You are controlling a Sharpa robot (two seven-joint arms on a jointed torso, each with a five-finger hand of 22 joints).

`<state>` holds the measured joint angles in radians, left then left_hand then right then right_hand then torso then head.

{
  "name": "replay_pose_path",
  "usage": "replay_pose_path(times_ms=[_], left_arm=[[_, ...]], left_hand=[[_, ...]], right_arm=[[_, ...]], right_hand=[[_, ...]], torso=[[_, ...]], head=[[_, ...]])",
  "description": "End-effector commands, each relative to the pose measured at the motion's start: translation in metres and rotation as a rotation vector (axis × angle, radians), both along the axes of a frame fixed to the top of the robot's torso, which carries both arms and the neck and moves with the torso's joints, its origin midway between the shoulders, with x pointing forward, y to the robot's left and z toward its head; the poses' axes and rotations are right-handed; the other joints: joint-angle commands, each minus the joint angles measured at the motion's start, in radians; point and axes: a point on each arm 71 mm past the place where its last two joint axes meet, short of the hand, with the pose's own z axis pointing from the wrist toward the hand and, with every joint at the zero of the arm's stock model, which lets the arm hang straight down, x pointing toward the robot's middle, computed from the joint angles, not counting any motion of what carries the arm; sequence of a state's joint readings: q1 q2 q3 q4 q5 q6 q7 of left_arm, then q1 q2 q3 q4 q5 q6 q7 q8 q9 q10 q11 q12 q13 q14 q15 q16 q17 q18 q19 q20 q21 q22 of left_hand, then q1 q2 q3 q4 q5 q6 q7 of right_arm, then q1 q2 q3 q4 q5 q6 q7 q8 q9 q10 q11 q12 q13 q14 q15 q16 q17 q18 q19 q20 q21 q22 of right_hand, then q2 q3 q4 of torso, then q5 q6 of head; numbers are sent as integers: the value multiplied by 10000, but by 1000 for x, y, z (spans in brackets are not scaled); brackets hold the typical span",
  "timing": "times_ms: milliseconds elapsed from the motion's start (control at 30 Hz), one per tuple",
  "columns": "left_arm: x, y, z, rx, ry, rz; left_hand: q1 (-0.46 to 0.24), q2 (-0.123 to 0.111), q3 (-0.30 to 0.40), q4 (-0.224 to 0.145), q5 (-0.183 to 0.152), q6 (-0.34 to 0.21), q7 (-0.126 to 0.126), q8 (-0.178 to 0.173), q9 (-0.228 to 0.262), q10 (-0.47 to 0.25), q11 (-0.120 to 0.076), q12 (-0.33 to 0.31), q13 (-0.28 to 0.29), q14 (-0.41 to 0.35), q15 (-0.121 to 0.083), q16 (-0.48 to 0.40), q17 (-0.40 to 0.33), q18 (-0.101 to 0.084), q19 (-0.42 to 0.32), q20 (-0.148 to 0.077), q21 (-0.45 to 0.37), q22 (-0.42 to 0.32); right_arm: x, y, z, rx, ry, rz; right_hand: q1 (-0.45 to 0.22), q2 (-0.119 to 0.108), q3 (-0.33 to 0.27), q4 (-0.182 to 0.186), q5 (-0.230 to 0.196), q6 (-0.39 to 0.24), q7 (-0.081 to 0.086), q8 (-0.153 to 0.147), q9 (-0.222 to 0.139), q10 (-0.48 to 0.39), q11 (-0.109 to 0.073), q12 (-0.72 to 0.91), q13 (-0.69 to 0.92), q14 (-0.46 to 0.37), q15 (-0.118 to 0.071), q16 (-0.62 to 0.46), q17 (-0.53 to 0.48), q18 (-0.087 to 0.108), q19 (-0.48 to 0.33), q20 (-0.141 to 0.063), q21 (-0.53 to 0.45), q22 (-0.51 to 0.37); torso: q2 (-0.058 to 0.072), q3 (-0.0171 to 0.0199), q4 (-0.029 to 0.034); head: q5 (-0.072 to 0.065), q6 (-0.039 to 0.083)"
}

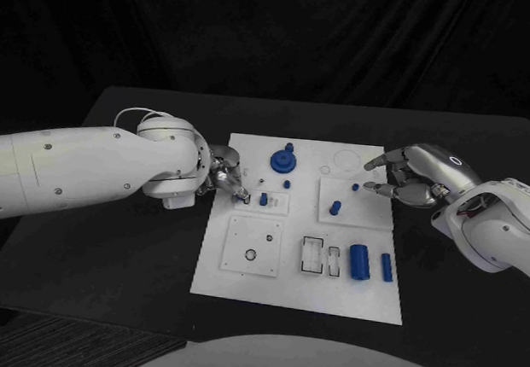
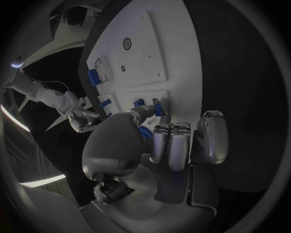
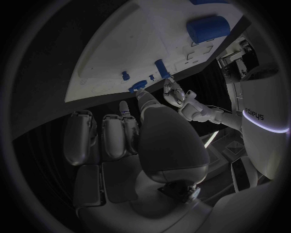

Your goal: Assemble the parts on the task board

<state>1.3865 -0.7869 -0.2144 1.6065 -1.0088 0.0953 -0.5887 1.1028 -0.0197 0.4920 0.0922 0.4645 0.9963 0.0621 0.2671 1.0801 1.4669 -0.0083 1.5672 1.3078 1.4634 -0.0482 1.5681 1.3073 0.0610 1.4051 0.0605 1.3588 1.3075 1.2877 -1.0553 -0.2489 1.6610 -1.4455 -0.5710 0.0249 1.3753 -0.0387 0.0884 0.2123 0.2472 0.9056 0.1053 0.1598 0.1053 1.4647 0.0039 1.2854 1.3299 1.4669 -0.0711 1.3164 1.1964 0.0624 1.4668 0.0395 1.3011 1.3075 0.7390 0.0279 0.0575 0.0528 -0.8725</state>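
The white task board (image 1: 301, 276) lies in the middle of the black table. My left hand (image 1: 226, 180) is at the board's left edge. Its thumb and one finger hold a small blue peg (image 1: 264, 199) beside an empty hole in a little white plate. In the left wrist view the peg (image 2: 157, 108) sits right at those fingertips (image 2: 165, 104). My right hand (image 1: 407, 178) hovers at the board's upper right edge with fingers apart and nothing in them, close to a small blue piece (image 1: 354, 187). A round blue gear (image 1: 284, 160) stands near the board's far edge.
Also on the board are a blue peg (image 1: 335, 208), a thick blue cylinder (image 1: 360, 261), a thin blue pin (image 1: 387, 267), and a square plate with a ring hole (image 1: 252, 244). Bare black table surrounds the board on both sides.
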Motion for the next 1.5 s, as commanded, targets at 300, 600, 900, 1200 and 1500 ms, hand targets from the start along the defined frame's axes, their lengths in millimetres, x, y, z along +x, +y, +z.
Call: replay_pose_path(times_ms=[300,600,900,1200,1500], left_arm=[[-3,-7,-4,-101,181,-373],[-3,-8,-5,-93,229,-399],[-4,-7,-6,-76,257,-397],[-4,-6,-7,-65,288,-405],[-3,-6,-7,-76,298,-425]], left_hand=[[-132,109,112,-47,-288,36,-128,66,33,1039,-68,36,2630,1074,-74,27,2635,-21,25,-24,-76,1850],[-316,180,25,52,-697,40,-128,73,57,1039,-65,36,2630,1074,-71,27,2635,-17,12,-26,-107,1843],[-417,209,-49,134,-743,49,-128,72,58,1039,-61,36,2630,1074,-69,27,2635,-13,1,-25,-128,1838],[-1082,392,-832,958,-1911,139,-120,-1,-18,1039,-43,36,2630,1074,-50,27,2635,-12,0,-6,-165,1836],[-1391,504,-1374,1513,-2212,207,-103,-62,-86,1039,-26,36,2630,1074,-34,27,2635,-8,-4,5,-186,1834]], right_arm=[[0,0,-2,-67,83,-108],[0,-1,-2,-81,101,-135],[0,-2,-2,-100,126,-164],[1,-2,-3,-135,183,-197],[1,-2,-4,-173,254,-223]], right_hand=[[21,78,81,-12,109,82,-29,-70,-21,87,39,-63,-903,449,85,23,-40,-76,226,59,28,1913],[105,85,145,-83,285,97,-22,-91,-44,96,45,-69,-901,445,88,28,-53,-78,226,61,41,1915],[159,87,221,-141,536,116,-15,-120,-74,100,50,-88,-915,444,93,42,-60,-79,223,65,47,1915],[257,75,354,-244,875,140,-8,-160,-114,104,55,-101,-918,439,95,52,-82,-79,220,68,57,1916],[327,73,487,-324,1154,164,0,-188,-144,96,59,-128,-941,433,99,54,-108,-75,210,71,41,1910]], torso=[[2,0,-5],[-7,-4,-13],[-13,-3,-9],[-9,-2,-5],[0,-6,-12]], head=[[39,-1],[26,-1],[29,-1],[-3,-1],[-3,-1]])
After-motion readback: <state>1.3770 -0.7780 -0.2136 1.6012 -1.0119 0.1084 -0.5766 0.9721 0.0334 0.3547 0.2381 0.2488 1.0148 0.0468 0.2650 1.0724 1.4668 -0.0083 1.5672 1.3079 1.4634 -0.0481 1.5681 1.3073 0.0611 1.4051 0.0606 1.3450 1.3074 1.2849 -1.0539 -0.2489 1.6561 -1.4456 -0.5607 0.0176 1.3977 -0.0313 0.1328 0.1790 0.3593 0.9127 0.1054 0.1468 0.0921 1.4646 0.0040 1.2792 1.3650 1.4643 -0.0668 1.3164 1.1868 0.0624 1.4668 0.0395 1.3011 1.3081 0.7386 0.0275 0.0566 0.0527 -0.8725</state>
